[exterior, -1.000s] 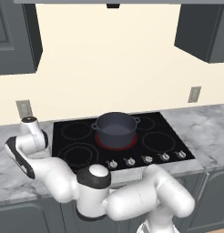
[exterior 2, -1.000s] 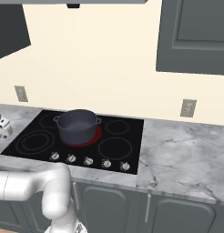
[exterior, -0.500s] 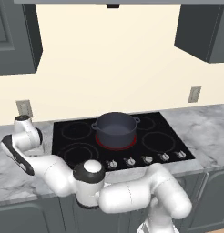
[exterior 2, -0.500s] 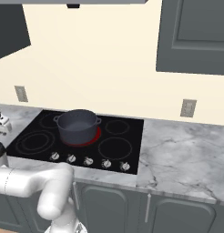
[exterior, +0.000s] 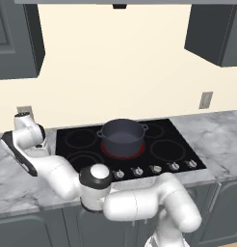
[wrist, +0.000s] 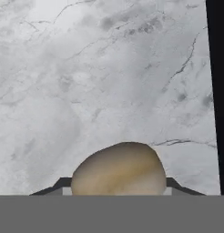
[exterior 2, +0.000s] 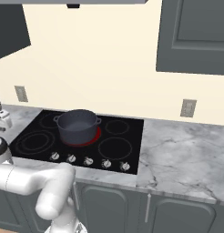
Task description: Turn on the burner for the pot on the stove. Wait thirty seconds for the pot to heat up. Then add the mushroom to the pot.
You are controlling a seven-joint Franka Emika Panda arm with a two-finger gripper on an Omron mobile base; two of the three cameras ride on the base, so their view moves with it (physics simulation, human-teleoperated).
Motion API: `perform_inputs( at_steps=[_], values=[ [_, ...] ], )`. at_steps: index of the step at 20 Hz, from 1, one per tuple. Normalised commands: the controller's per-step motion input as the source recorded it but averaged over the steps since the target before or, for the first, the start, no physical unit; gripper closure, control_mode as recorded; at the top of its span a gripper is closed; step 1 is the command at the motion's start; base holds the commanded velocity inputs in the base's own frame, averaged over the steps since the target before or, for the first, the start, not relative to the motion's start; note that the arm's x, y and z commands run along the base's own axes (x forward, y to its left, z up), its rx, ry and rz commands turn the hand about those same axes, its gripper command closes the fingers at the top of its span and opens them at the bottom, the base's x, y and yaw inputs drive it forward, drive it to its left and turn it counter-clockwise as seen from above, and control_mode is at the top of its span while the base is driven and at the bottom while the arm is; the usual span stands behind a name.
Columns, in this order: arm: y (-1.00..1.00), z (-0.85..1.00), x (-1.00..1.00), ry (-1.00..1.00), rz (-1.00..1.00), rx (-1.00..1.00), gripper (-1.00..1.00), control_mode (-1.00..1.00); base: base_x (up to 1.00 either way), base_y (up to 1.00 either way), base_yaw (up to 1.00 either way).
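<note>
Hand view: smooth rounded tan mushroom (wrist: 118, 168) held between the fingertips above veined grey marble counter (wrist: 86, 82).

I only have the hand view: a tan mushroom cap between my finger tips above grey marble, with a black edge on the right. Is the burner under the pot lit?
Observer: Yes. In the right base view the burner glows red around the base of the pot.
Operator: Where does the pot stand from my gripper?
Observer: The gripper is low over the counter, left of the stove. The pot stands near the stove's middle, to the robot's right.
Operator: Is the pot covered?
Observer: No lid. Its open top shows a dark inside, and I see nothing in it.
</note>
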Motion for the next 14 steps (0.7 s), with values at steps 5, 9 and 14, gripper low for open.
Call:
perform_inputs(
  at_steps=[5, 9, 14],
  values=[
    [-1.00, 0.86, -0.06, -0.02, -0.33, 0.11, 1.00, -1.00, 0.00, 0.00, 0.00],
    [-0.58, 0.86, -0.61, -0.14, -0.26, 0.20, 1.00, -1.00, 0.00, 0.00, 0.00],
    [-0.37, 0.66, -0.99, -0.08, -0.23, 0.09, 1.00, -1.00, 0.00, 0.00, 0.00]
  ],
)
